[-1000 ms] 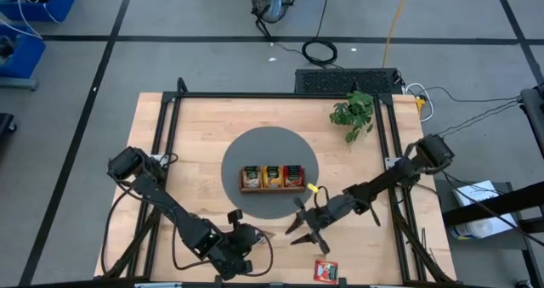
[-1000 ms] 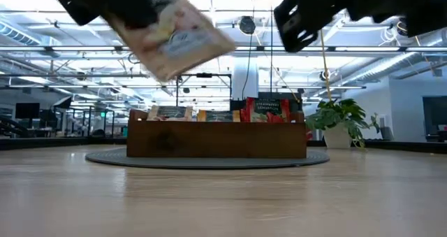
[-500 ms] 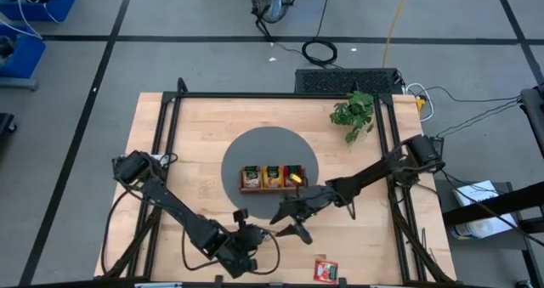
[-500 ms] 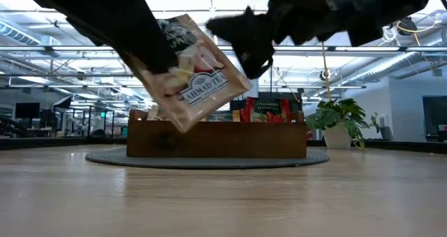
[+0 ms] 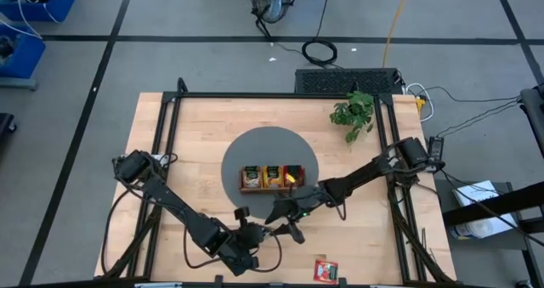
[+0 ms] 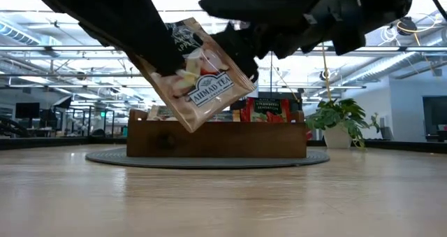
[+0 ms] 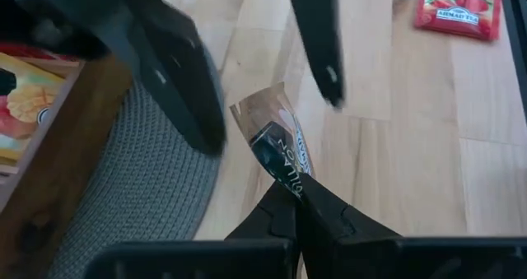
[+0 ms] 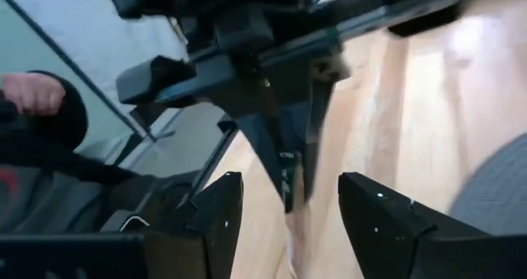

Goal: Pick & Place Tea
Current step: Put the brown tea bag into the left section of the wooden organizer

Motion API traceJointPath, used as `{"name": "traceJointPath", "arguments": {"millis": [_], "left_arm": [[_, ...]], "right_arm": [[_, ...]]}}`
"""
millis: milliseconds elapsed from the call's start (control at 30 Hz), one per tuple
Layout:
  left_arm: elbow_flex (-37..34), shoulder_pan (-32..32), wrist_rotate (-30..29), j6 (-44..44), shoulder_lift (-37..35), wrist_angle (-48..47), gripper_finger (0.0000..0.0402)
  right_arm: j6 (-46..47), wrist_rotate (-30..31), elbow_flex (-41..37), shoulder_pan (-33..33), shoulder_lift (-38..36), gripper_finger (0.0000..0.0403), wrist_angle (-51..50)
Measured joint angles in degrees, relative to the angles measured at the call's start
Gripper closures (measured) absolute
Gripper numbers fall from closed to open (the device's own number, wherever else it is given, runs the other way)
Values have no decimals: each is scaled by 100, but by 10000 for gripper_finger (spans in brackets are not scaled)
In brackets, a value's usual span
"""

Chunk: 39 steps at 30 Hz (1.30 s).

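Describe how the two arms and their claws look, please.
Both arms are dark, slim and jointed. The left claw has two black fingers narrowing to thin tips. The right claw has two broad, flat black fingers with angular ends.

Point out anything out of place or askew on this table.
One red tea packet lies alone at the table's near edge, far from the wooden tray. The packet in the shut left end effector hangs tilted; the right end effector is open beside it.
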Motion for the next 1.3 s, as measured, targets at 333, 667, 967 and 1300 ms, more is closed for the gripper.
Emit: {"name": "traceJointPath", "arguments": {"millis": [333, 667, 967, 1300], "left_arm": [[0, 31, 22, -4, 0, -46, 396], [0, 28, 28, -7, 0, -39, 396], [0, -13, 35, 16, 0, 10, 389], [0, -202, 185, 291, 0, -574, 284]], "right_arm": [[-202, -19, 354, -3, 342, 265, -393], [-720, -26, 362, 78, 335, 397, -249], [-849, -24, 362, 115, 328, 402, -299], [-967, -35, 332, 119, 328, 402, -476]]}}
